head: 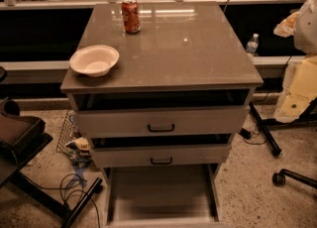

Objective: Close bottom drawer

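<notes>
Grey and pulled far out at the foot of the desk (198, 48), the bottom drawer (161, 197) is not yet closed; the whole push remains. The pale hand (295, 104) hangs at the right edge, well apart from it; its grip cannot be told.

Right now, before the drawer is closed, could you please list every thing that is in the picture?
cabinet: one, grey, centre
top drawer: one, grey, black handle, slightly open
middle drawer: one, grey, black handle, slightly open
bottom drawer: one, grey, lowest, pulled far out
can: one, red, upright at back of cabinet top
bowl: one, white, front left corner of cabinet top
water bottle: one, clear, ledge behind cabinet, right
cables: several, black, floor at left
claw: one, pale, right edge
</notes>
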`<state>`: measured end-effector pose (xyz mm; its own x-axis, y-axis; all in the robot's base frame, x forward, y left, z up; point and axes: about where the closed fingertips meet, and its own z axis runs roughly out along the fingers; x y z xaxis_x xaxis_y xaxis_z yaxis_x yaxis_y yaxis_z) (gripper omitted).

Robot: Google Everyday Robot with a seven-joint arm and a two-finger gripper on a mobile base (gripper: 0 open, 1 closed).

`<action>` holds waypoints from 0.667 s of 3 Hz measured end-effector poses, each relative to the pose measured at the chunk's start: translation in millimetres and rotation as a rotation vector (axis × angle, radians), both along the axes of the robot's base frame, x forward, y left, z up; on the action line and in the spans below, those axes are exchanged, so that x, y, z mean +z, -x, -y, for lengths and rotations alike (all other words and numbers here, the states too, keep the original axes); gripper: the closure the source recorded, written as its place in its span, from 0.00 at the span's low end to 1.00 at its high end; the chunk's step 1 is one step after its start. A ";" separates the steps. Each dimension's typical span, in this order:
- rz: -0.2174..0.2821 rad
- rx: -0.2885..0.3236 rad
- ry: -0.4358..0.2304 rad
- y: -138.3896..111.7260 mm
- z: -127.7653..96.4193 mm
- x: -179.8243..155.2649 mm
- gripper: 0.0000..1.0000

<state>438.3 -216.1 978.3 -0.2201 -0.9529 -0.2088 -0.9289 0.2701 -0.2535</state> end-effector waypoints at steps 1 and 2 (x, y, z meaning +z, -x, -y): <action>0.000 0.000 0.000 0.0 0.0 0.0 0.00; 0.007 -0.022 -0.061 12.0 2.7 -33.0 0.00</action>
